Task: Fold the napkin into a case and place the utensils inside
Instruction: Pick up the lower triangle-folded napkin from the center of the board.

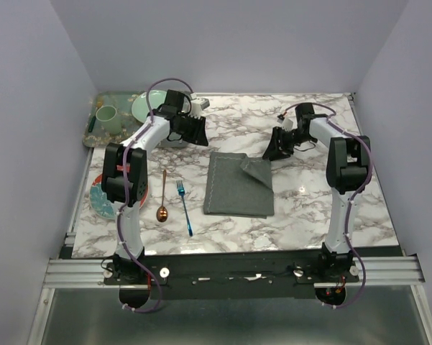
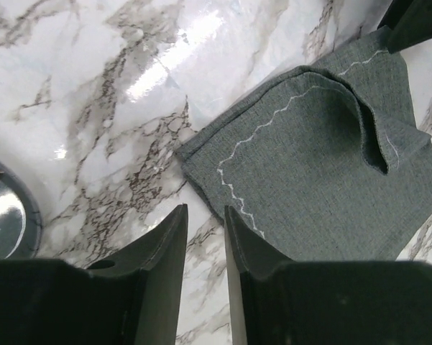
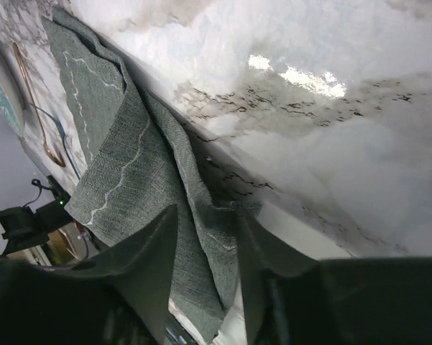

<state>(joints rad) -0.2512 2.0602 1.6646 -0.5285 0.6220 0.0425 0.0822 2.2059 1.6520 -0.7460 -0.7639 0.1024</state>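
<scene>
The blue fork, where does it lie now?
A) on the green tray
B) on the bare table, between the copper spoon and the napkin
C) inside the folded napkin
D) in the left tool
B: the blue fork lies on the table between the copper spoon and the napkin.

Your left arm [image 1: 147,136] and right arm [image 1: 338,215] match: white tube links with chunky black joint housings. On each, a purple cable [image 1: 156,88] loops up just behind the tool and runs back along the links to the black bases [image 1: 133,267]. Your left gripper [image 2: 205,215] and right gripper [image 3: 207,215] look alike: two flat matte-black fingers [image 2: 165,251] taper to the tips from a broad black block. There's a bit of red showing past the left arm's black housing, well back from the tool, part of the plate on the table.
</scene>
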